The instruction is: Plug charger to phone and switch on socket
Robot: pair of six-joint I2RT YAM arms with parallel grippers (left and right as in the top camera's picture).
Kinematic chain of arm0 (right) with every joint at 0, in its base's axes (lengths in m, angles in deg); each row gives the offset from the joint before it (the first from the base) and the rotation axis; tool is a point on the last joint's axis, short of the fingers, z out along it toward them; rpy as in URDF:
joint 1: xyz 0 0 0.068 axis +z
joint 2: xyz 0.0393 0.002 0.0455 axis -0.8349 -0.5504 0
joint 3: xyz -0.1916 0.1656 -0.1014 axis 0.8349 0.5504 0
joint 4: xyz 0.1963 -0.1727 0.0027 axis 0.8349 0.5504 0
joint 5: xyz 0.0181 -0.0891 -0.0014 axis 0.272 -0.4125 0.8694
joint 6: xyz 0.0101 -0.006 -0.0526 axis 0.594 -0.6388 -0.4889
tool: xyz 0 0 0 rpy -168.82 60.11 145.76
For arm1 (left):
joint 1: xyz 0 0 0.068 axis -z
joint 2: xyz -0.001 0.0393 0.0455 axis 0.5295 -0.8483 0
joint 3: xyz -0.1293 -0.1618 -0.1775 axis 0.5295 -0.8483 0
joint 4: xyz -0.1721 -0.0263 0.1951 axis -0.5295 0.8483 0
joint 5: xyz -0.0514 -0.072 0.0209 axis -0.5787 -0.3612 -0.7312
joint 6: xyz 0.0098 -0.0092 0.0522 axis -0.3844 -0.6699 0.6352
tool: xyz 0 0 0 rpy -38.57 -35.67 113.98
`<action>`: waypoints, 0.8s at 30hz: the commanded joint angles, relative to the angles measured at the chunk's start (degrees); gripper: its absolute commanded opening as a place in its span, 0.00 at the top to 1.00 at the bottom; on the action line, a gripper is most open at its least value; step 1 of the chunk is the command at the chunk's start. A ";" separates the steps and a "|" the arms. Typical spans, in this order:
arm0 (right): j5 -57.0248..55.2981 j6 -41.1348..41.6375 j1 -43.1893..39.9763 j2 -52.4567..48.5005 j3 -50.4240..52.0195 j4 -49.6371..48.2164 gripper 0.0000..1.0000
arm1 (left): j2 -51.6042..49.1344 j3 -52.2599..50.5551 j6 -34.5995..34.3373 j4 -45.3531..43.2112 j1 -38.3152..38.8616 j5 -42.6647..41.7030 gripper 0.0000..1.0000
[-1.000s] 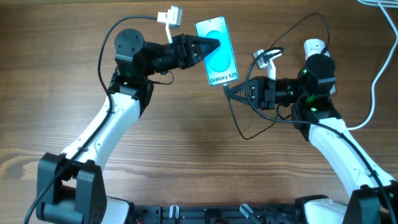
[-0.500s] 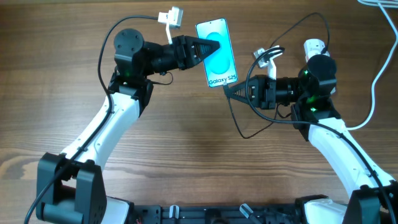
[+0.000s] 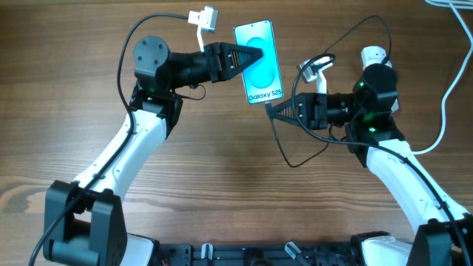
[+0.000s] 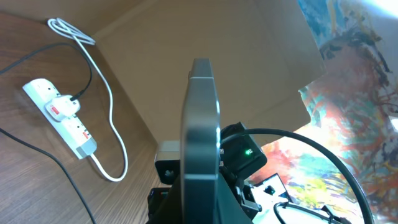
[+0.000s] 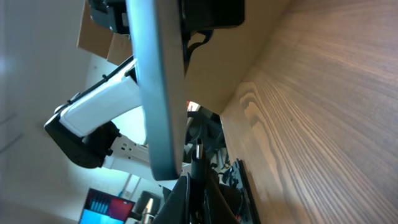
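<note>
My left gripper is shut on the phone, holding it above the table by its left long edge. The cyan screen faces up and the "Galaxy S25" end points toward my right gripper. That gripper is shut on the plug tip of the charger, whose black cable loops down over the table. In the right wrist view the phone shows edge-on, with the tip just beside its lower end. In the left wrist view the phone is also edge-on, and the socket lies far off with a plug in it.
A thick white lead curls away from the socket; the same lead shows at the overhead view's right edge. Small cameras on white brackets stick out by each wrist. A cardboard wall rises behind the table.
The phone has crept slightly to the right and the left arm's elbow has shifted a little left. The right gripper and plug have barely moved.
</note>
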 commanded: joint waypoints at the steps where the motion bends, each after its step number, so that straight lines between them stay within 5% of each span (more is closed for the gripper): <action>1: 1.64 0.22 0.09 -0.22 -0.22 -2.43 0.96 | 0.59 0.85 -0.57 -0.63 0.00 -0.81 0.96; 24: 3.21 -0.70 0.09 -0.22 -0.22 -2.43 0.96 | 0.59 0.85 -0.57 0.48 -0.04 2.43 0.96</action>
